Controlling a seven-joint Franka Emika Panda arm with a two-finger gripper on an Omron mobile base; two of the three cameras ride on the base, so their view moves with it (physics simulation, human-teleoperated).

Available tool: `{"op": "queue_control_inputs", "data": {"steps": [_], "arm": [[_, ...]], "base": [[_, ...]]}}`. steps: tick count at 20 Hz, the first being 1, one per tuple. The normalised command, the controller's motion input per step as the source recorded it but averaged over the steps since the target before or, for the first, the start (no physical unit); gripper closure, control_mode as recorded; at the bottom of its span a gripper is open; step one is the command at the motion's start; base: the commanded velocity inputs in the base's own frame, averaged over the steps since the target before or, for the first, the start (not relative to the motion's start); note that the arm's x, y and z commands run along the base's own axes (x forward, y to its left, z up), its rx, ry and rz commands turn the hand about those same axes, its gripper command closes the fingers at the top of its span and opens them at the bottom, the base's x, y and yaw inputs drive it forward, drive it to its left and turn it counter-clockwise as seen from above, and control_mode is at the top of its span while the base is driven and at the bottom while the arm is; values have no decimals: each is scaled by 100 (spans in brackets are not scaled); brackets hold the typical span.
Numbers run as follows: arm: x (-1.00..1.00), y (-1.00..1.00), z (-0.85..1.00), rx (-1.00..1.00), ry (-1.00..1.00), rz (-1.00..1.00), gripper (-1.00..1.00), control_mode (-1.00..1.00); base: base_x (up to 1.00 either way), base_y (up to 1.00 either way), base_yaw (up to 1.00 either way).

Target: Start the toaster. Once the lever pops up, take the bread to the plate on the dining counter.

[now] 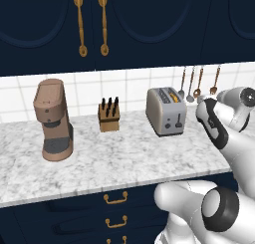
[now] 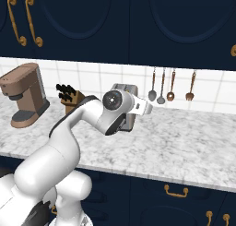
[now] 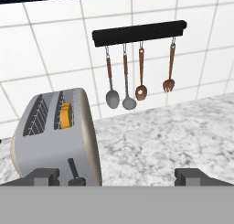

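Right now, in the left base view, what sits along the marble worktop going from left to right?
Brown coffee machine → knife block → toaster with the bread in a slot → hanging utensils on the wall behind → the arm's open gripper.

We see a white-grey marble worktop [image 1: 124, 163] running along the tiled wall, with dark navy drawers and gold handles below its front edge. Three things stand directly on it, in a row toward the far side. At the left stands a brown coffee machine [image 1: 52, 119]. Right of it, near the wall, sits a wooden knife block [image 1: 109, 115] with dark handles sticking up. Further right stands the toaster [image 1: 166, 111], silver-grey, with something golden showing in one slot. The three stand well apart from one another.
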Motion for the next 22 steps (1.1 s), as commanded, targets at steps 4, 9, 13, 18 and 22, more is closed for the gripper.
{"op": "queue_control_inputs", "data": {"steps": [4,9,13,18,22], "arm": [[0,0,0,0,0,0,-100,-100],[0,0,0,0,0,0,-100,-100],[0,0,0,0,0,0,-100,-100],[0,0,0,0,0,0,-100,-100],[0,0,0,0,0,0,-100,-100]], "base": [[0,0,0],[0,0,0],[0,0,0],[0,0,0],[0,0,0]]}}
